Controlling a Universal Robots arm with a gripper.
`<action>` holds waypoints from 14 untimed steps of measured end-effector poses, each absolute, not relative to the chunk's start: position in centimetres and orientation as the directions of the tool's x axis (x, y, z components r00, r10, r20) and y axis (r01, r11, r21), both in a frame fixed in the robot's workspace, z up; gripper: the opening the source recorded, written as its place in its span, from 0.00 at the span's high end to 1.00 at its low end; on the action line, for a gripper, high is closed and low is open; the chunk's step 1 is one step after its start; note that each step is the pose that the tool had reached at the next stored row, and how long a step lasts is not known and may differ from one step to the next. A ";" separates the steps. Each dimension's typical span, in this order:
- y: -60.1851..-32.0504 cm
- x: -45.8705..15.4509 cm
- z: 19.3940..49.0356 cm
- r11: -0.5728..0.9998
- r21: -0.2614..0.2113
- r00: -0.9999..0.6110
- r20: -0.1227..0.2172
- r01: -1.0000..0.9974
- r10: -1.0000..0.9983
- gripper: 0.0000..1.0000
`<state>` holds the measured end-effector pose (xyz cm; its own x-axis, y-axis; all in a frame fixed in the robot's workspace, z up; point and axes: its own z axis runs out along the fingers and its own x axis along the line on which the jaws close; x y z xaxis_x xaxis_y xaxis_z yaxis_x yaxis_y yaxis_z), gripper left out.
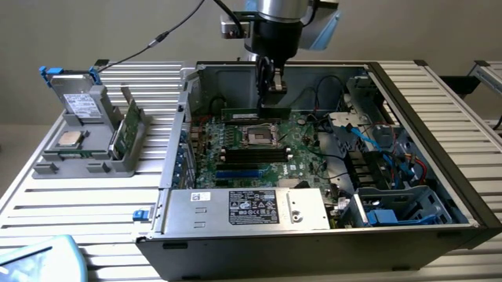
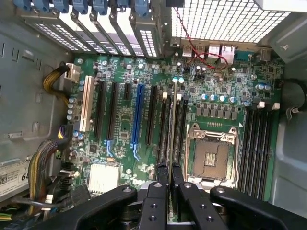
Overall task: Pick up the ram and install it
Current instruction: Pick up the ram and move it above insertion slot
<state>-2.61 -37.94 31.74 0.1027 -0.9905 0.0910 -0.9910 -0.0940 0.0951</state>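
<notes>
Gripper is clamping the ram, which is hanging directly beneath it. Its long axis is running parallel to the black slots, apparently just above them.

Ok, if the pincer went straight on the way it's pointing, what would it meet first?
Probably the black memory slots beside the processor socket: the ram clamped in the pincer points edge-on at them. How far above them it hangs is unclear.

A plain, pale beige wall runs behind the scene under soft, even light. The work surface is a table of ribbed silver metal slats, and a second slatted metal frame stands beyond it at the exterior view's right.
</notes>
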 end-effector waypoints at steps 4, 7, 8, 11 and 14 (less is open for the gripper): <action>-38.3 -2.6 31.1 -0.094 0.089 0.102 0.092 -0.992 -0.991 0.86; -38.7 -2.6 30.6 -0.090 0.082 0.098 0.092 -0.993 -0.991 0.86; -38.8 -2.6 30.5 -0.089 0.080 0.096 0.093 -0.993 -0.991 0.86; -39.3 -2.6 30.0 -0.083 0.072 0.089 0.093 -0.994 -0.992 0.86; -39.5 -2.6 29.5 -0.076 0.068 0.082 0.094 -0.995 -0.992 0.86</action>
